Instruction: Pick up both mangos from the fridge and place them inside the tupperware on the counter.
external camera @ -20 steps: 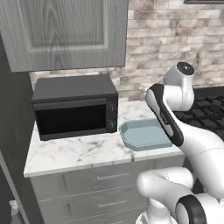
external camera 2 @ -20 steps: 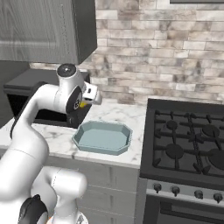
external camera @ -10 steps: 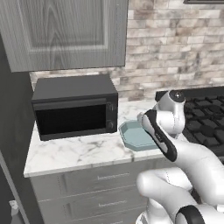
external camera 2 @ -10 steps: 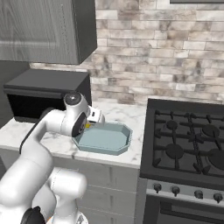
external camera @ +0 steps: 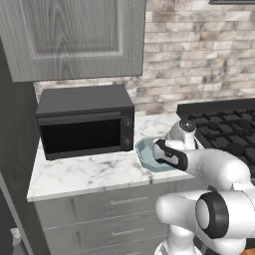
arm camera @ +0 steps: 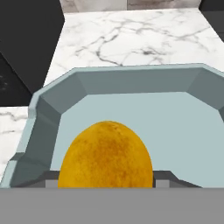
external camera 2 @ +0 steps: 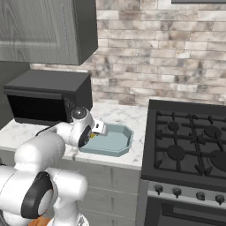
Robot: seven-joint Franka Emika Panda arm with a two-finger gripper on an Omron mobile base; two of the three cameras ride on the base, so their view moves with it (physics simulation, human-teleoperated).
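Gripper (external camera 2: 93, 133): lowered over the left end of the tray, jaws closed on one mango; the finger tips themselves are mostly hidden behind the fruit in the hand view, just dark stubs at either side

Mango (arm camera: 106, 155): yellow-orange, rounded, held between the jaws directly ahead of the hand; it sits above the tray floor, and whether it touches that floor cannot be told. A small yellow patch of it shows beside the gripper in the right base view (external camera 2: 92, 136)

Tray (arm camera: 131, 81): shallow, pale blue-grey, cut corners, wide rim; lies under and ahead of the gripper on the counter. Its floor around the held fruit is bare (no other fruit lies in the part that shows)

Counter (arm camera: 131, 39): white marble pattern, running on beyond the far rim of the tray

Microwave (external camera: 84, 127): black, door shut, on the counter just off to the gripper's left side, close beside the tray

Stove (external camera 2: 190, 145): black burners, off to the gripper's right, beyond the tray

Status, judged: one mango brought to the tray and poised for release, not yet let go. Remaining: open the jaws, draw clear, fetch the other mango and place it here too
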